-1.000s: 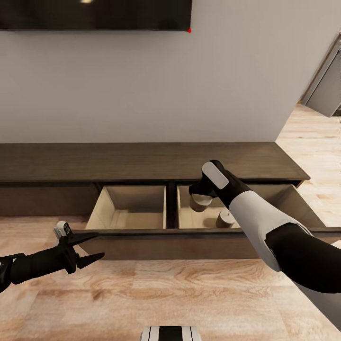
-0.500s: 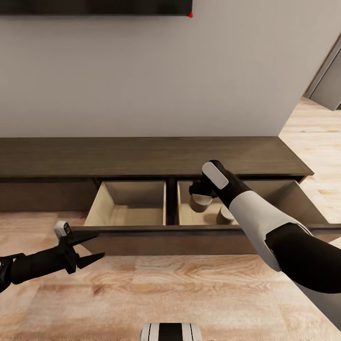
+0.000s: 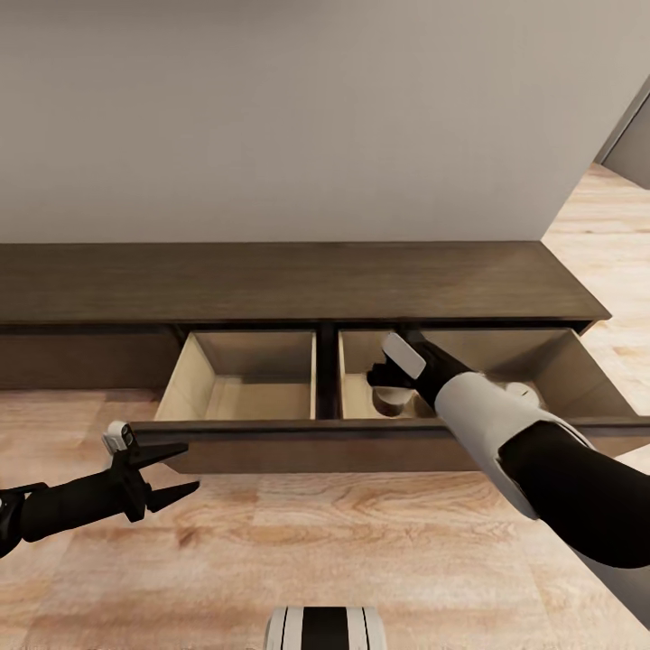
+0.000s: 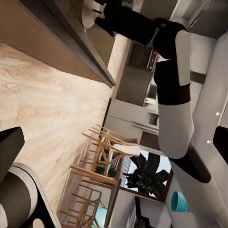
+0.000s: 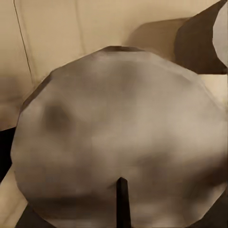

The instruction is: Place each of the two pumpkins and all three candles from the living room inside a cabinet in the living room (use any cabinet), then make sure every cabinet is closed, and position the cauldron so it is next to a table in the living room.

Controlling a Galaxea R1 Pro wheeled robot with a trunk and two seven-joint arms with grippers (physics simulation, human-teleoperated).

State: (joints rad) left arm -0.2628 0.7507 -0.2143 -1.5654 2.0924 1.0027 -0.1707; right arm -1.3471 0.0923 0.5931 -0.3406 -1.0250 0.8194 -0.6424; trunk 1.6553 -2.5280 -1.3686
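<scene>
Fingers of the left gripper (image 3: 167, 469) are spread apart, grasping nothing, hovering over the plank floor (image 3: 298, 542) just short of the pulled-out drawer front (image 3: 361, 438). Right gripper (image 3: 384, 375) reaches down into the right-hand compartment of the open drawer; its fingers are hidden behind the wrist in the head view, so I cannot tell whether they are clenched or released. A candle (image 3: 390, 400) sits directly below the right gripper on the pale wood drawer bottom. In the right wrist view that candle (image 5: 118, 142) shows very close, flat top facing the camera, wick (image 5: 122, 202) as a thin dark line; contact between fingers and candle can't be confirmed.

A second candle (image 3: 522, 394) stands past the right forearm, further along the same compartment, well apart from the fingers. Left-hand compartment (image 3: 244, 384) of the drawer lies between the two grippers. The cabinet (image 3: 289, 284) is dark brown and low, against a plain grey wall (image 3: 298, 117), its top surface beyond both grippers. Left wrist view shows the right arm (image 4: 173, 95) reaching toward the cabinet edge, with wooden chairs (image 4: 99, 166) far behind.
</scene>
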